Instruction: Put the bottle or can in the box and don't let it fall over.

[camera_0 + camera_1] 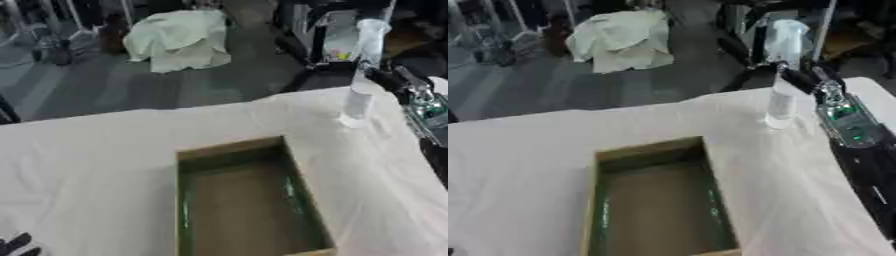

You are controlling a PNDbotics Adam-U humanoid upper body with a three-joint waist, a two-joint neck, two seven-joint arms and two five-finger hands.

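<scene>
White cloth covers the table (pixel 96 165), which lies slightly askew in both views. Beyond its far edge is a grey floor with a pale draped sheet (pixel 179 40) over some object, and dark equipment stands at the upper right.

Box (pixel 658 200): open-topped, cardboard-coloured rim, dark greenish interior, set into the near centre of the table. Nothing shows inside it.

Bottle (pixel 781 102): clear plastic, upright, base on the cloth near the table's far right edge, well apart from the box.

Right hand (pixel 798 79): enters from the right side on a black arm with a green-lit panel at the wrist. Dark fingers reach to the bottle's upper body at about shoulder height. Whether they are closed round the bottle or only beside it cannot be told.

Left hand (pixel 16 245): only dark fingertips show at the lower left corner of the left eye view, pointing right, holding nothing; how far they are spread cannot be told.
</scene>
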